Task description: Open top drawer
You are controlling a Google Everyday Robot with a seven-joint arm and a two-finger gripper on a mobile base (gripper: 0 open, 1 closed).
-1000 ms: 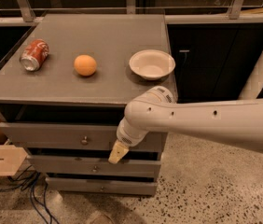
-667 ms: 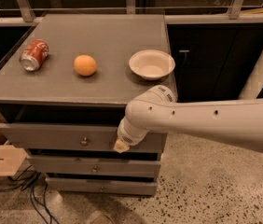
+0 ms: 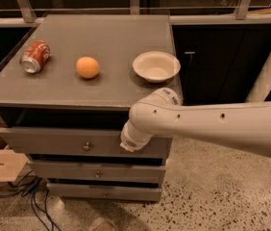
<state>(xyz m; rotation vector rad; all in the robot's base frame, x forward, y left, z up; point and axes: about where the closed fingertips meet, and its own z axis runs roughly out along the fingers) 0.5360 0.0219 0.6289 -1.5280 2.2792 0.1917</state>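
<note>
Gripper [image 3: 127,147]: mine, close against the front of the top drawer [image 3: 49,141], towards its right end.
Gripper opening: I cannot tell; my wrist covers it.
Change: a second ago the gripper's pale tip hung below my wrist at the drawer's lower edge. Little of the tip now shows.
Knob [image 3: 86,147]: at the centre of the front, left of my gripper, not held.
Top drawer: directly under the cabinet top [image 3: 102,37], with a dark gap above its front. The front sits where it sat a second ago, so no travel is recorded.
Task meaning: I judge this a repositioning for purchase on the front. The pull has yet to show any result.
Top surface: soda can [image 3: 34,57], orange [image 3: 87,67] and bowl [image 3: 156,66] are unmoved.
</note>
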